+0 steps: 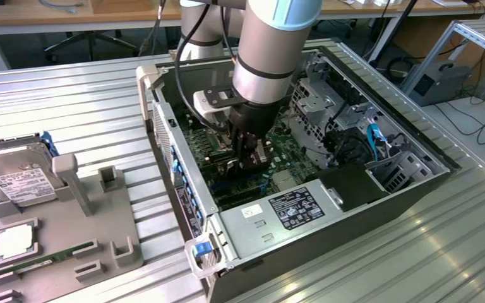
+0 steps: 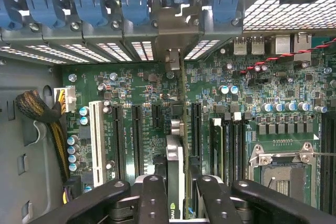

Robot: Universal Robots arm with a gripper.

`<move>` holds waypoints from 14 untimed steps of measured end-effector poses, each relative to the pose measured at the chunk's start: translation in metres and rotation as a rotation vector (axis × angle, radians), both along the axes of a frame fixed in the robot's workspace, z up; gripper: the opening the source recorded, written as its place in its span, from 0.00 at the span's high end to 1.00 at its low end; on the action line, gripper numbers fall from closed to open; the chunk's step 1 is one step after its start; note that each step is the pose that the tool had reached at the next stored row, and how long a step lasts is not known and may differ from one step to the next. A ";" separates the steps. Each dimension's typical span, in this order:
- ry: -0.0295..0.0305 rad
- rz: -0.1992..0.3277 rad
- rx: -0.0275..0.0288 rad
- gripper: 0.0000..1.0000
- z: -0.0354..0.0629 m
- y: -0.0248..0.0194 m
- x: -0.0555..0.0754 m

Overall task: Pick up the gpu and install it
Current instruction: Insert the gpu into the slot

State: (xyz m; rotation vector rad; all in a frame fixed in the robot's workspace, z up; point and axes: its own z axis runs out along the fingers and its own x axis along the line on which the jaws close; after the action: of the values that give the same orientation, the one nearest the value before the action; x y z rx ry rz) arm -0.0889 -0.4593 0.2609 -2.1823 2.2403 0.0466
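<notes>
The gripper [image 2: 176,195] is reaching down inside the open computer case [image 1: 411,183], its jaws pinching the gpu [image 2: 175,174] by its top edge, the card standing on edge over the motherboard [image 2: 157,93] slots. The card is looking light, stiff and fragile, so gripping its edges is seeming safest

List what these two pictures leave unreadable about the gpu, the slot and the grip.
- Exterior view: gpu mostly hidden by the arm and end effector.
- Wrist view: gpu seen edge-on between the fingers; its lower end is cut off by the picture's edge.
- Whether its connector is seated in a slot: hidden under the card itself.
- Power supply label text: too small to read.
</notes>
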 end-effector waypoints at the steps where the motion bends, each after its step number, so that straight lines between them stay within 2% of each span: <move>1: 0.0000 0.000 0.0000 0.73 0.0000 0.0000 0.000; 14: 0.0001 0.000 -0.0001 0.73 -0.0024 0.0000 0.000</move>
State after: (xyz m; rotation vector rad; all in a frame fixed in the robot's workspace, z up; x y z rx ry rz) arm -0.0890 -0.4593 0.2584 -2.1824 2.2405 0.0466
